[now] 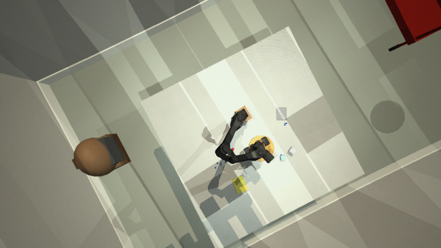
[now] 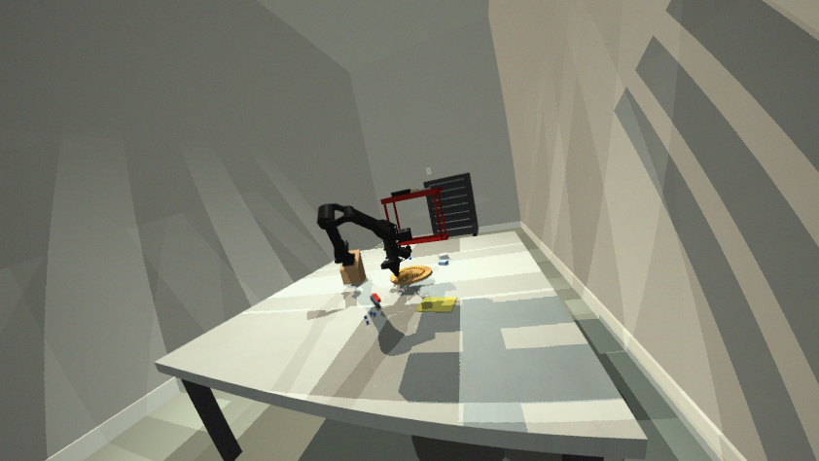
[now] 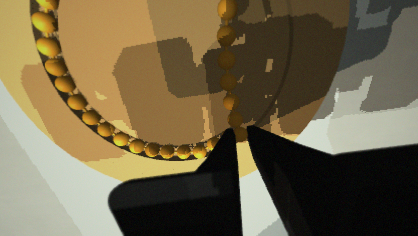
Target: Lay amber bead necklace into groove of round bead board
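The round bead board (image 1: 260,137) (image 2: 426,271) (image 3: 110,30) lies on the table, wooden, with a dark ring groove. The amber bead necklace (image 1: 269,148) (image 3: 48,47) sits in the groove along the left and bottom of the wrist view. Its right strand runs inside the ring, off the groove, from the top edge down to the fingertips. The groove's right arc (image 3: 290,55) shows no beads. My gripper (image 2: 397,275) (image 3: 239,133) is shut on a bead of that strand, low over the board's near edge. The beads beyond the top of the wrist view are hidden there.
A yellow sheet (image 1: 242,188) (image 2: 442,303) lies beside the board. A red and dark object (image 2: 374,298) and small blue pieces (image 2: 372,313) lie near the arm. A pale blue block (image 1: 283,157) and a white block (image 1: 291,150) lie past the board's other side.
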`<state>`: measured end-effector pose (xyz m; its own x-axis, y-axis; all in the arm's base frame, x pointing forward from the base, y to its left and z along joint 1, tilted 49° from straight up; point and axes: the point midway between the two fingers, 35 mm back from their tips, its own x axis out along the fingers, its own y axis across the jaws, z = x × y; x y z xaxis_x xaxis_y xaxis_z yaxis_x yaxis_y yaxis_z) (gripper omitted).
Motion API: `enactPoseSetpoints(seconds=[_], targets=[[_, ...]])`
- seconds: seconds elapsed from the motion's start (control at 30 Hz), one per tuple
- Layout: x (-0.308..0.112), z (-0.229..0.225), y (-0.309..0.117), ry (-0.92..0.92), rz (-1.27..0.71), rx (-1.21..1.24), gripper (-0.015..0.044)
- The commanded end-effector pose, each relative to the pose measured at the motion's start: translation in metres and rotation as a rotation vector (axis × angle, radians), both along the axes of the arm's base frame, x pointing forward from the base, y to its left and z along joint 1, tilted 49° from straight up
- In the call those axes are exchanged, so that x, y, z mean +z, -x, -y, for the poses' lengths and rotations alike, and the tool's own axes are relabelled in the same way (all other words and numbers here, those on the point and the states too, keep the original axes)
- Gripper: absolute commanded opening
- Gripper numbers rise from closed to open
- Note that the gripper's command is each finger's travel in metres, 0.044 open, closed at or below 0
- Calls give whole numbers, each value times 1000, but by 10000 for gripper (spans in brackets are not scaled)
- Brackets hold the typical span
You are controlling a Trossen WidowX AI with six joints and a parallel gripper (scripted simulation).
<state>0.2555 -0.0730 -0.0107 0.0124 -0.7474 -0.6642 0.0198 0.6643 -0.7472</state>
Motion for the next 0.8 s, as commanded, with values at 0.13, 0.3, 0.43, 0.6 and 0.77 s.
enactPoseSetpoints(seconds=[0.13,0.3,0.43,0.6,0.77], targets=[[0,-1,0,0,0,1,158],[0,-1,0,0,0,1,289],[3,-2,0,4,-1,2,394],[3,-4,1,6,-2,3,440],[3,-4,1,6,-2,3,440]])
